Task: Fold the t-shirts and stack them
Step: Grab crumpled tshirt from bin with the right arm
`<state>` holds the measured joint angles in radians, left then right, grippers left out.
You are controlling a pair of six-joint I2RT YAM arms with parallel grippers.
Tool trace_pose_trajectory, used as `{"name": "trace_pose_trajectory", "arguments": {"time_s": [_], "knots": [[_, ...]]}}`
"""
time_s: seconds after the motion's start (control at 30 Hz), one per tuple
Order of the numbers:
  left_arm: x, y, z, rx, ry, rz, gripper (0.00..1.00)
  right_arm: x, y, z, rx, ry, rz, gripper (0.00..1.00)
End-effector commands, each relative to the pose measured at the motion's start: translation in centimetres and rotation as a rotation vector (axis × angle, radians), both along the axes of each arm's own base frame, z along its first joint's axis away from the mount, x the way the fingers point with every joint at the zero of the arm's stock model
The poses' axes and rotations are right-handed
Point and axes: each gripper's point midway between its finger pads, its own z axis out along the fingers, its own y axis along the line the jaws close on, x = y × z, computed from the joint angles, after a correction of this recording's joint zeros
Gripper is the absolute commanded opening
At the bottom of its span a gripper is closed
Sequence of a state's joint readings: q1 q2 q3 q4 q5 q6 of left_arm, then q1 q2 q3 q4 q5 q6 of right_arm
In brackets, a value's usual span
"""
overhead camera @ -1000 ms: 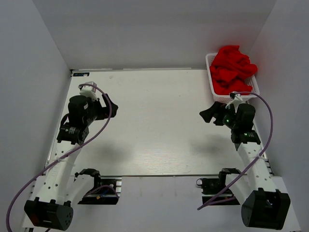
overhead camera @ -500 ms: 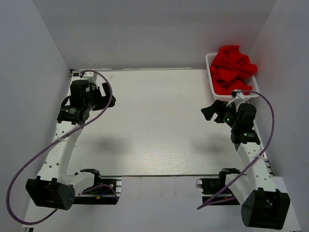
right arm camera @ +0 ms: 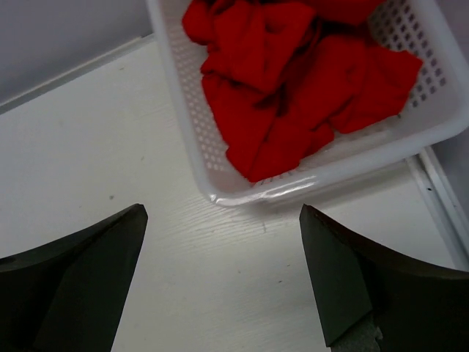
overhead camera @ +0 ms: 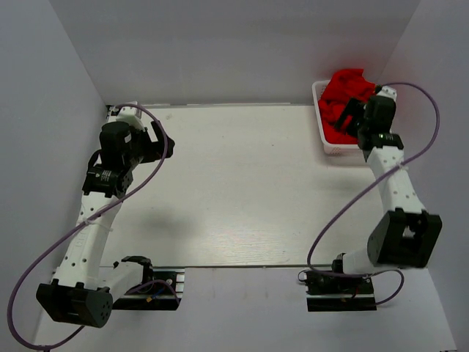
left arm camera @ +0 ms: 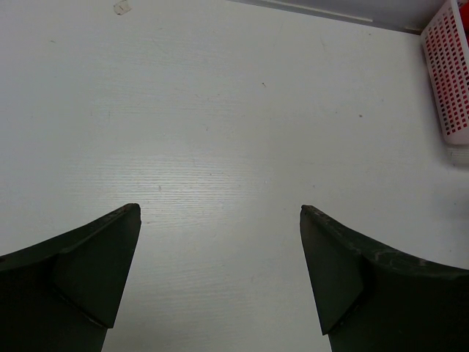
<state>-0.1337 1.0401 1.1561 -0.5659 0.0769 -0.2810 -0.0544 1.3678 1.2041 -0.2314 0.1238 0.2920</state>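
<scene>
Several crumpled bright red t-shirts (overhead camera: 338,94) lie heaped in the white mesh basket (overhead camera: 327,146) at the table's far right corner. In the right wrist view the t-shirts (right arm camera: 293,81) fill the basket (right arm camera: 183,110). My right gripper (overhead camera: 352,114) hovers over the basket's near part, above the shirts. It is open and empty (right arm camera: 221,213), its jaws wide apart. My left gripper (overhead camera: 162,142) is at the far left of the table. It is open and empty (left arm camera: 220,209) over bare table.
The white table (overhead camera: 234,183) is walled in by grey panels on three sides. The basket's corner shows at the right edge of the left wrist view (left arm camera: 451,73). A metal rail (right arm camera: 440,198) runs along the table's right edge beside the basket.
My right arm has swung from the table in front of the basket up and back over the basket. My left gripper has shifted slightly near the far left.
</scene>
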Motion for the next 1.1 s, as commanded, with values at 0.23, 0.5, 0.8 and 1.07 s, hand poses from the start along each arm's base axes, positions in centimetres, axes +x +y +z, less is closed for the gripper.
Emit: {"name": "trace_pose_trajectory", "arguments": {"time_s": [0.23,0.5,0.8,1.07], "knots": [[1.7,-0.1,-0.7,-0.003,-0.022,0.005,1.0,9.7,-7.2,0.1,-0.1,0.168,-0.205,0.9],[2.4,-0.7,-3.2,0.036,0.025,-0.039,1.0,18.6,-8.9,2.0,-0.304,0.008,-0.064,0.9],[3.2,-1.5,-4.8,0.03,0.055,-0.08,1.0,22.8,-12.9,-1.0,-0.421,-0.06,-0.175,0.9],[2.8,-1.3,-7.0,0.039,0.125,-0.079,1.0,25.1,-13.9,-5.7,-0.326,-0.075,-0.18,0.7]]}}
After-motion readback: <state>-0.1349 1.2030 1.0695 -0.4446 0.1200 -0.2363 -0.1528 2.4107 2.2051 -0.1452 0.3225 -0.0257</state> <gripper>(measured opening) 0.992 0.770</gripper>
